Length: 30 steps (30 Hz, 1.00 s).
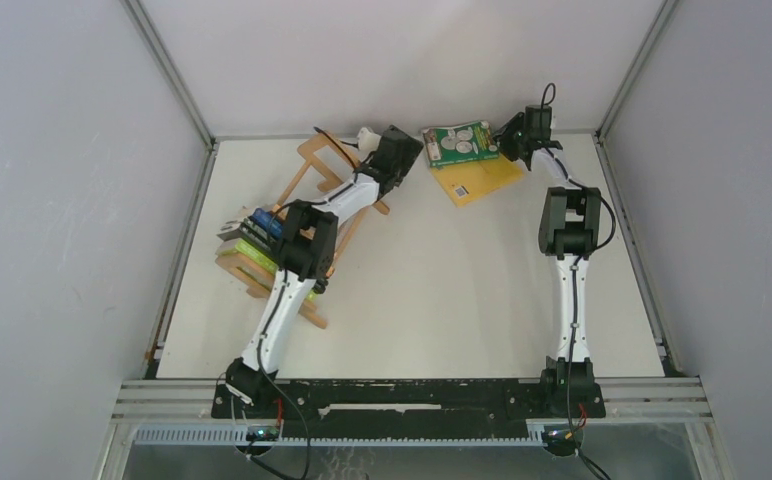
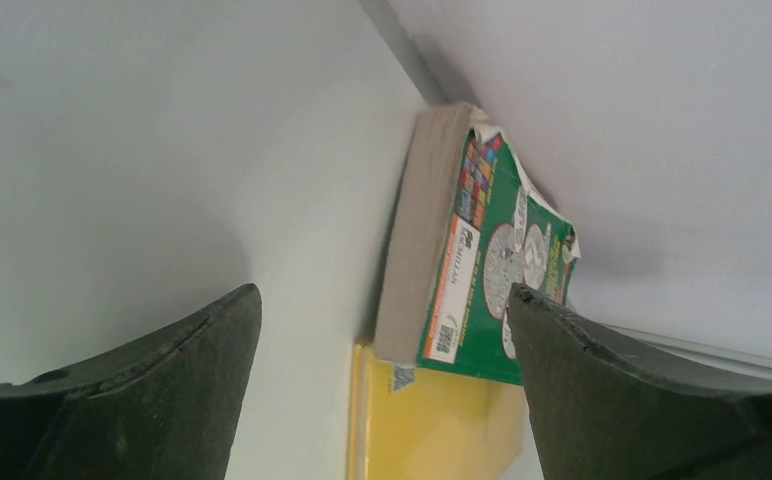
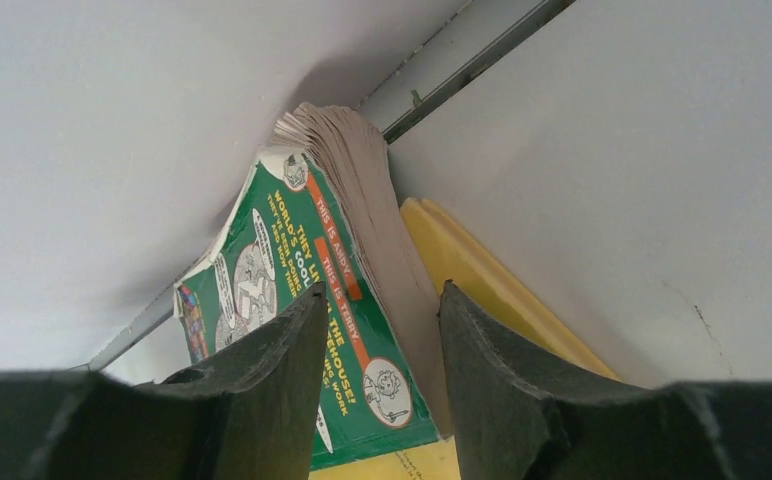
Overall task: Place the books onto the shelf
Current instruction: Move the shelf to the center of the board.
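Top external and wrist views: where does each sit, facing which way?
Top external: above and behind, looking down on the table; left arm and right arm show.
Left wrist: faces the green book on the yellow book; open left gripper frames them.
Right wrist: faces the same books; right gripper is part open at the green one's edge.
All share both books.

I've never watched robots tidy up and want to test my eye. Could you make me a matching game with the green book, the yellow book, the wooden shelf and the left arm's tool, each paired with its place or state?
Things:
1. green book
2. yellow book
3. shelf
4. left tool

Places or states:
A. wide open, gripping nothing
B. on the left, with other books stacked in it
C. lying on top of another book
D. partly covered, at the bottom of the pile

Pairs: 1-C, 2-D, 3-B, 4-A.
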{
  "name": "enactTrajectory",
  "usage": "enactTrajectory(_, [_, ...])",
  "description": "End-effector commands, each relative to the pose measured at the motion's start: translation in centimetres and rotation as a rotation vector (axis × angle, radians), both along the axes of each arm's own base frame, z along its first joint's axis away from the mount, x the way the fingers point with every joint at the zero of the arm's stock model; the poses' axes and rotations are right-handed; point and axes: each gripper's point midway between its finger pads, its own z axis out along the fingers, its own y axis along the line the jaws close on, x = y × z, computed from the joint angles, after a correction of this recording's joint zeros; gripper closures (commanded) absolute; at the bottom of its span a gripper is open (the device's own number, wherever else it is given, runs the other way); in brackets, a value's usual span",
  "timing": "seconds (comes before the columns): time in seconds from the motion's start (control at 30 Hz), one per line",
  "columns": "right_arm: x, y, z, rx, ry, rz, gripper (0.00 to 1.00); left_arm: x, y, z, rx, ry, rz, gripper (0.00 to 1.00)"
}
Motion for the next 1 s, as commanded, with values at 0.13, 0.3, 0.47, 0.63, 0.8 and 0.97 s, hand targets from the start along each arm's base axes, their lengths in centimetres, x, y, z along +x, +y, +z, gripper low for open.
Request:
enactTrajectory(0.13, [-0.4, 1.0, 4.9, 0.019, -0.062, 0.029, 0.47, -0.3, 5.0, 6.3, 0.078, -0.062, 0.026, 0.04])
enactTrajectory(0.3, [-0.7, 1.4, 5.0, 0.018, -0.059, 0.034, 0.47, -0.9, 7.5, 6.1, 0.114, -0.045, 0.038, 0.04])
enactTrajectory(0.47, [-1.0, 1.7, 5.2, 0.016, -0.057, 0.037, 0.47, -1.4, 9.6, 5.4, 0.133, -0.021, 0.053, 0.04])
enactTrajectory(0.63, [-1.1, 1.6, 5.4, 0.008, -0.057, 0.034, 0.47, -2.0, 11.2, 4.9, 0.146, -0.006, 0.065, 0.04])
enactTrajectory(0.8, [-0.7, 1.2, 6.6, -0.030, -0.102, 0.037, 0.44, -0.9, 10.4, 7.4, 0.149, -0.070, 0.023, 0.03])
enactTrajectory(0.97, [-0.1, 0.3, 10.2, -0.131, -0.206, 0.048, 0.41, 1.0, 7.9, 12.0, 0.121, -0.204, -0.067, 0.00])
